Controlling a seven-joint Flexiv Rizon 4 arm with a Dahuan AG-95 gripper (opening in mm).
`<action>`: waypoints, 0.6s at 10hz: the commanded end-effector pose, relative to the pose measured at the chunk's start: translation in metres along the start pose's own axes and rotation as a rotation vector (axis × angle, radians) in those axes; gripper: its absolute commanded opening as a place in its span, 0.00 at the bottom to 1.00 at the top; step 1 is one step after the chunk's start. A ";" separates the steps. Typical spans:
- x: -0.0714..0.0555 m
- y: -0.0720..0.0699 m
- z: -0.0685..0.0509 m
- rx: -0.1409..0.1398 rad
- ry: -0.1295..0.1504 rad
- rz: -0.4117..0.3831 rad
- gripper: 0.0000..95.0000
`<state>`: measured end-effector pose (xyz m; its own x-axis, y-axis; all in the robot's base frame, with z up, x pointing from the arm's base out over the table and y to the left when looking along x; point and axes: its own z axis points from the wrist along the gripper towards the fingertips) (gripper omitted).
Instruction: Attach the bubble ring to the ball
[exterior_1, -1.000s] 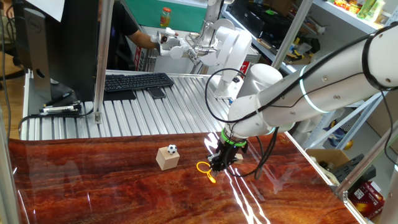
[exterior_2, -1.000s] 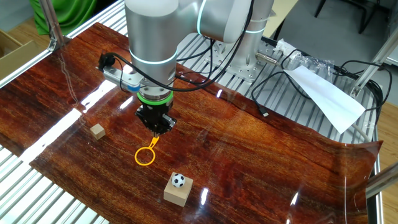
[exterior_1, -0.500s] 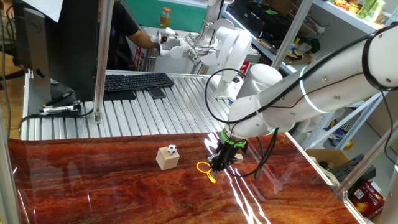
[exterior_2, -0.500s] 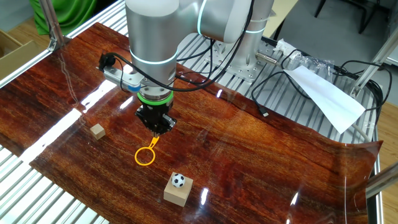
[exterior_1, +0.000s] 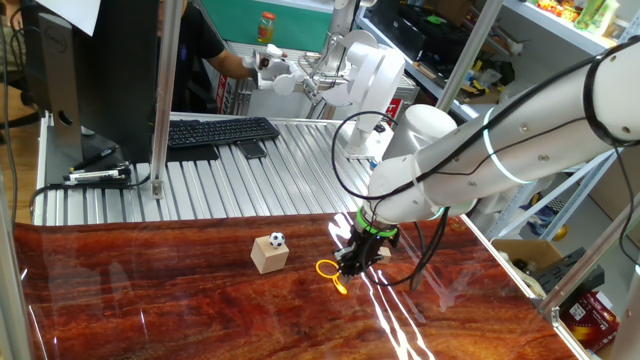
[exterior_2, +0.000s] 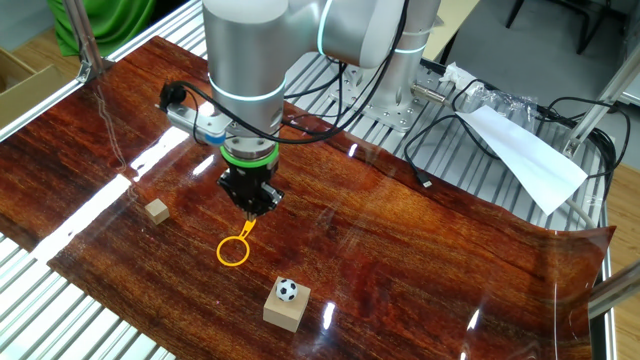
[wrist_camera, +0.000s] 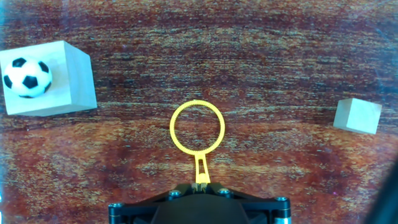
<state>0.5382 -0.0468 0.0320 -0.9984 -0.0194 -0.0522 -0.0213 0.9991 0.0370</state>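
1. low centre of the hand view: the gripper (wrist_camera: 200, 190) has its fingers together on the short handle of the bubble ring (wrist_camera: 197, 129); the loop sticks out ahead of it over the wood-grain table (wrist_camera: 267, 74). whether the loop rests on the table or hangs just above it, i cannot tell.
2. upper left of the hand view: the ball (wrist_camera: 27, 77), white with black patches, sits on top of the light wooden cube (wrist_camera: 62, 84). it is well apart from the ring, off to the left.
3. right edge of the hand view: a small plain tan cube (wrist_camera: 357, 116), not part of the job, well clear of the ring.
4. lower centre of the other fixed view: ring (exterior_2: 235, 247) lies between gripper (exterior_2: 250, 207) and ball (exterior_2: 287, 290); the tan cube (exterior_2: 155, 210) sits at left.
5. judgement: grasp looks made, carry to the ball not yet done.
6. risks: the grip is on a thin handle only, so the ring could pivot or slip during the move. coming in low, the loop may knock the ball off its cube, since it looks merely perched there. an off-centre drop would leave the loop hung on the cube edge, not around the ball.
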 end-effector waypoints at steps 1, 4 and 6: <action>0.001 -0.001 0.001 0.008 0.014 0.003 0.00; 0.001 -0.001 0.001 0.030 0.028 0.007 0.00; 0.001 -0.001 0.001 0.066 0.055 0.002 0.00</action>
<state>0.5388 -0.0465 0.0288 -0.9999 -0.0133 0.0060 -0.0134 0.9998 -0.0165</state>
